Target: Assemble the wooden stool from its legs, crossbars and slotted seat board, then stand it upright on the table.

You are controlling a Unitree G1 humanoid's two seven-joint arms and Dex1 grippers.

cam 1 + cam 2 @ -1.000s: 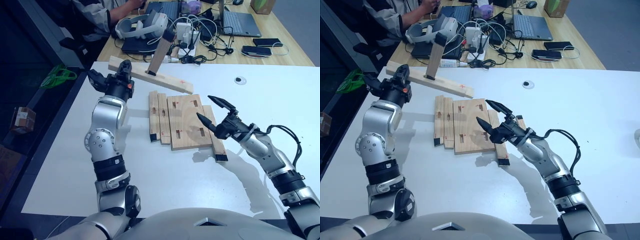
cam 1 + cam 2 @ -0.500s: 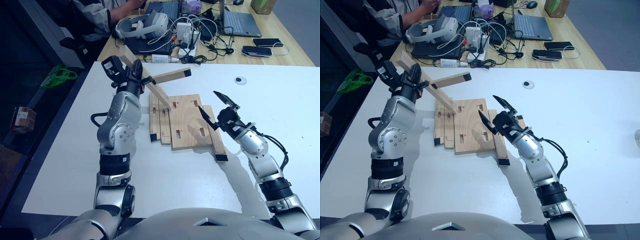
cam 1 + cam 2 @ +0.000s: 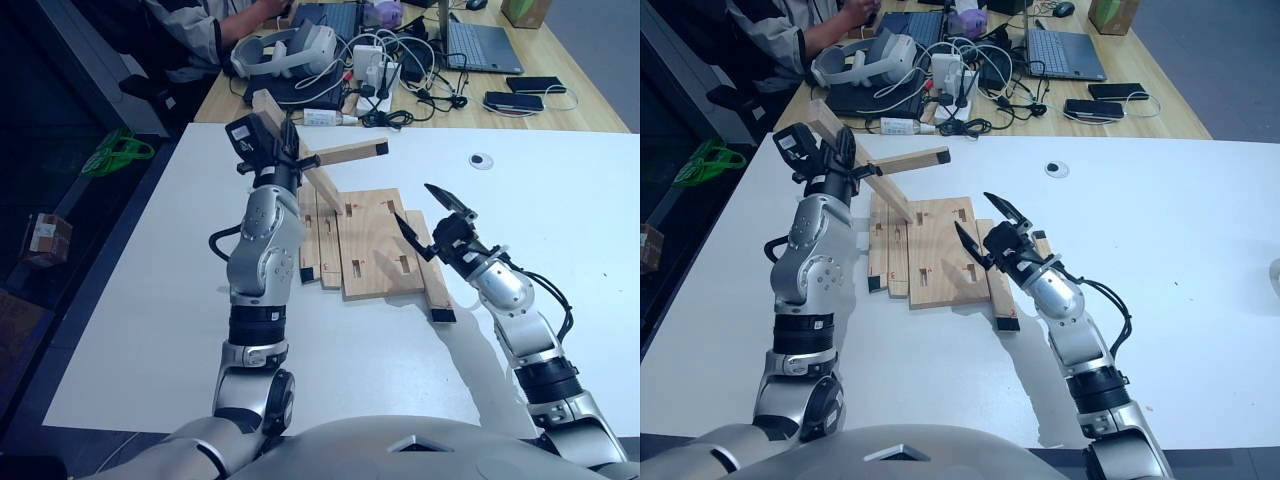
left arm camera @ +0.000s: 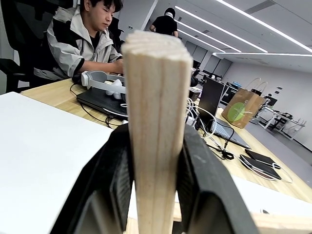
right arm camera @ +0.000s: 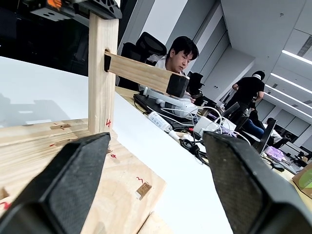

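Observation:
My left gripper (image 3: 270,140) is shut on a long wooden crossbar (image 3: 318,178), which slants down to the far left corner of the slotted seat board (image 3: 372,245). A leg (image 3: 350,153) is joined to that bar and sticks out sideways above the board. In the left wrist view the crossbar (image 4: 156,122) stands clamped between the fingers (image 4: 119,175). The board lies flat on the white table (image 3: 560,220), with loose wooden pieces (image 3: 315,235) along its left side and another (image 3: 432,272) along its right. My right gripper (image 3: 414,202) hovers open over the board's right part, empty.
A small white round object (image 3: 481,159) with a black spot lies on the table at the back right. Behind the table a wooden desk (image 3: 560,105) carries laptops, a headset (image 3: 285,50), cables and phones, and a person sits there. The table's left edge (image 3: 130,240) drops to dark floor.
My left arm turned the joined crossbar and leg and moved it slightly right. My right gripper turned a little, still open.

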